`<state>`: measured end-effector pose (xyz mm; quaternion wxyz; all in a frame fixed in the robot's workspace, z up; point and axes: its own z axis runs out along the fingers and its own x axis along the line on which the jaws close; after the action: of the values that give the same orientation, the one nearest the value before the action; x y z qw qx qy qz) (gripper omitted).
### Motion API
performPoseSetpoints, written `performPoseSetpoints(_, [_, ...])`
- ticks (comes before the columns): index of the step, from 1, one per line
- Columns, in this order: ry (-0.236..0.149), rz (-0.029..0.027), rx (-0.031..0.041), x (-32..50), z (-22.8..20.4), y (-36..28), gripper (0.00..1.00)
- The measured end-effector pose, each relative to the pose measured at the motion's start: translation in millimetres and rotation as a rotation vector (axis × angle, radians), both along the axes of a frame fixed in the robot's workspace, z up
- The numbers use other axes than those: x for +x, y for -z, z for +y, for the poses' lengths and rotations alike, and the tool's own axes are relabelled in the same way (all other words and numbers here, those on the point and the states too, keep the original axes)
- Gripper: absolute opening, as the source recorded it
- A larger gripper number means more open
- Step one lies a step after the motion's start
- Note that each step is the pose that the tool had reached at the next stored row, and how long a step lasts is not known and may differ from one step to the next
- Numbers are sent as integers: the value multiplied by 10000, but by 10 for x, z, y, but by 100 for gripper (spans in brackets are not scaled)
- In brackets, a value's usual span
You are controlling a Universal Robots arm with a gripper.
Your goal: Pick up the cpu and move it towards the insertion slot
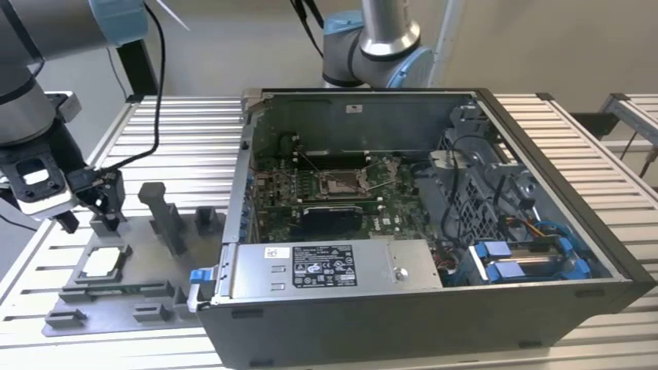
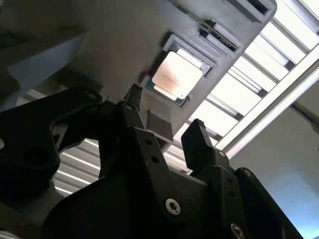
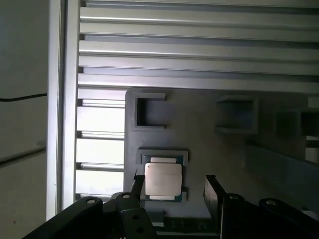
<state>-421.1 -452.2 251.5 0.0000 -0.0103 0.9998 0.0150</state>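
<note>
Now, at the lower left of the exterior view my gripper (image 1: 89, 216) hangs with jaws apart and empty, over the cpu (image 1: 106, 263) in its grey tray (image 1: 123, 304). The insertion slot (image 1: 343, 183) is well apart, mid-frame inside the case (image 1: 432, 308). In the second wrist view the cpu (image 2: 177, 74) lies beyond my fingers (image 2: 199, 144). In the first wrist view the cpu (image 3: 163, 179) sits between them, nearer one, untouched.

Slatted aluminium table (image 1: 581, 142), pale wall (image 1: 545, 42)

cpu (image 1: 103, 263): silvery square, flat in grey tray (image 1: 103, 308) recess. insertion slot (image 1: 340, 183): metal-framed socket inside open case (image 1: 411, 324).
</note>
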Motion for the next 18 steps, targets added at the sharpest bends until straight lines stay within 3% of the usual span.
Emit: performPoseSetpoints(18, [0, 0, -61, -54, -1, 168, 100])
